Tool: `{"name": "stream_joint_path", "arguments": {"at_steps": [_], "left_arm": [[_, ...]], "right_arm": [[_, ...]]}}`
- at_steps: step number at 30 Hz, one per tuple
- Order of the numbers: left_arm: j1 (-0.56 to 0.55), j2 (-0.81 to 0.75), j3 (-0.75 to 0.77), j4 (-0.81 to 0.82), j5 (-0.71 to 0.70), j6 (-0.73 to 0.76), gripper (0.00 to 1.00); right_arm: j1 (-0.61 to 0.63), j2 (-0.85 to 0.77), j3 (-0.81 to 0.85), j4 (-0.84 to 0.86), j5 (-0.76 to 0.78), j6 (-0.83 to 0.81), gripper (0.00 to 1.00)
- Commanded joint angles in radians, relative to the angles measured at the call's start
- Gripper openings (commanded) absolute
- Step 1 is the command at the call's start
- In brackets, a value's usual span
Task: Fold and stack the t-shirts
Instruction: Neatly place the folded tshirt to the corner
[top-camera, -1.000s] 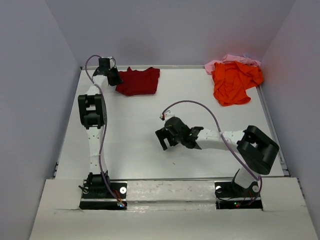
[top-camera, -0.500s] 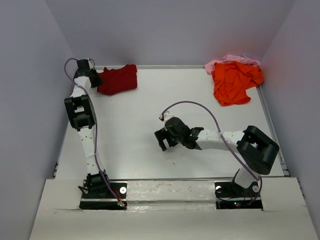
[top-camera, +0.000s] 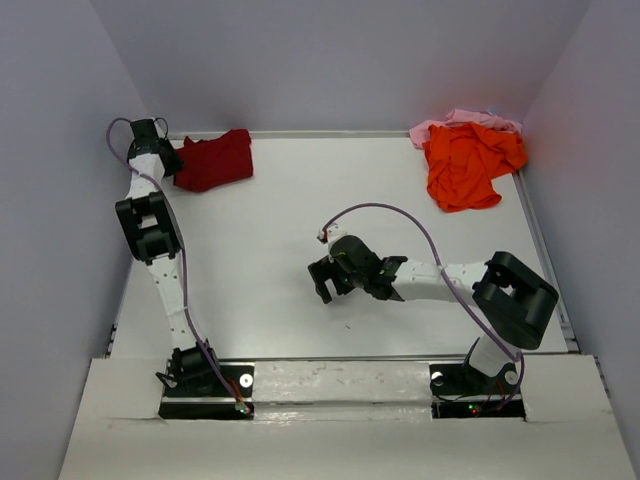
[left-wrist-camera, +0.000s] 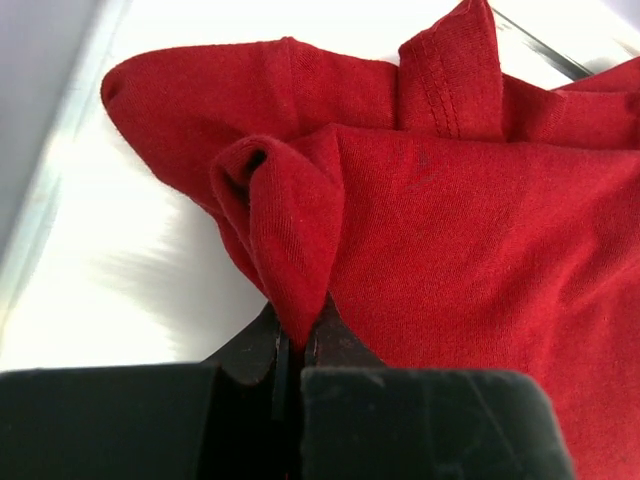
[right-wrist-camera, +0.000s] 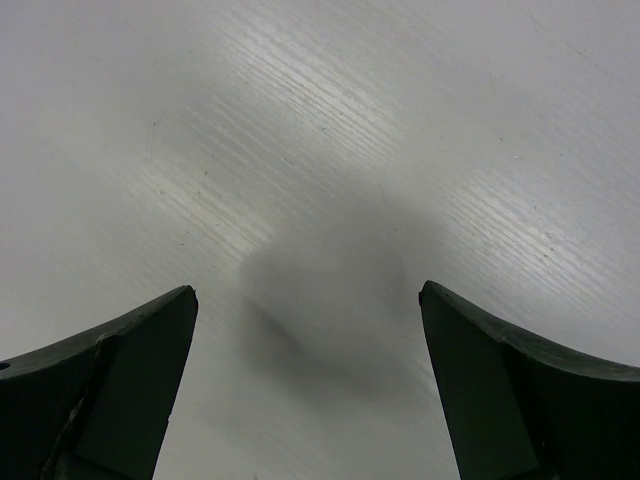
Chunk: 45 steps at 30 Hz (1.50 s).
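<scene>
my left gripper (left-wrist-camera: 292, 342) pinching a fold of the maroon t-shirt (left-wrist-camera: 450, 220), far left corner of the table (top-camera: 300, 200), right gripper (right-wrist-camera: 307, 295) spread wide, holding nothing

White arm links (top-camera: 174, 290), black joints (top-camera: 148, 228), thin purple cables (top-camera: 400, 211), black wedge-shaped jaws.

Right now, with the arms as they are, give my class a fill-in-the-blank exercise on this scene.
1. The left gripper is shut on the red shirt in the table's far ____ corner.
2. The right gripper hovers over bare table with its jaws ____.
3. The orange shirt lies partly on top of the pink shirt in the far ____ corner.

Missing words: left; open; right.
</scene>
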Motion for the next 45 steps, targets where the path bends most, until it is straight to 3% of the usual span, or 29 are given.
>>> {"name": "stream_joint_path", "arguments": {"at_steps": [1, 3, 4, 5, 8, 20, 28, 35, 40, 45], "left_arm": [[0.044, -0.011, 0.063, -0.009, 0.008, 0.015, 0.00], [0.050, -0.007, 0.071, -0.007, 0.005, 0.007, 0.11], [0.050, -0.007, 0.073, -0.009, 0.000, 0.006, 0.21], [0.050, -0.010, 0.073, -0.008, -0.003, 0.004, 0.42], [0.050, -0.026, 0.073, -0.008, -0.008, -0.013, 0.62], [0.046, -0.191, 0.034, -0.023, -0.061, -0.076, 0.64], [-0.023, -0.296, 0.021, -0.027, -0.090, -0.089, 0.64], [-0.094, -0.273, -0.004, -0.015, -0.080, -0.108, 0.64], [-0.109, -0.267, -0.177, 0.155, -0.008, -0.178, 0.63], [-0.132, -0.222, -0.208, 0.169, -0.001, -0.218, 0.63]], "right_arm": [[0.012, 0.007, -0.004, 0.063, -0.017, -0.011, 0.98], [0.012, 0.010, -0.004, 0.065, -0.022, -0.013, 0.98], [0.012, 0.011, -0.004, 0.065, -0.024, -0.014, 0.98], [0.012, 0.011, -0.007, 0.068, -0.024, -0.014, 0.98], [0.012, 0.022, -0.007, 0.074, -0.024, -0.020, 0.98], [0.012, 0.019, -0.006, 0.075, -0.028, -0.020, 0.98], [0.012, 0.025, -0.005, 0.077, -0.042, -0.020, 0.98], [0.012, 0.028, -0.005, 0.077, -0.048, -0.019, 0.98], [0.012, 0.022, -0.010, 0.077, -0.047, -0.020, 0.98], [0.012, 0.027, -0.009, 0.075, -0.047, -0.020, 0.98]]}}
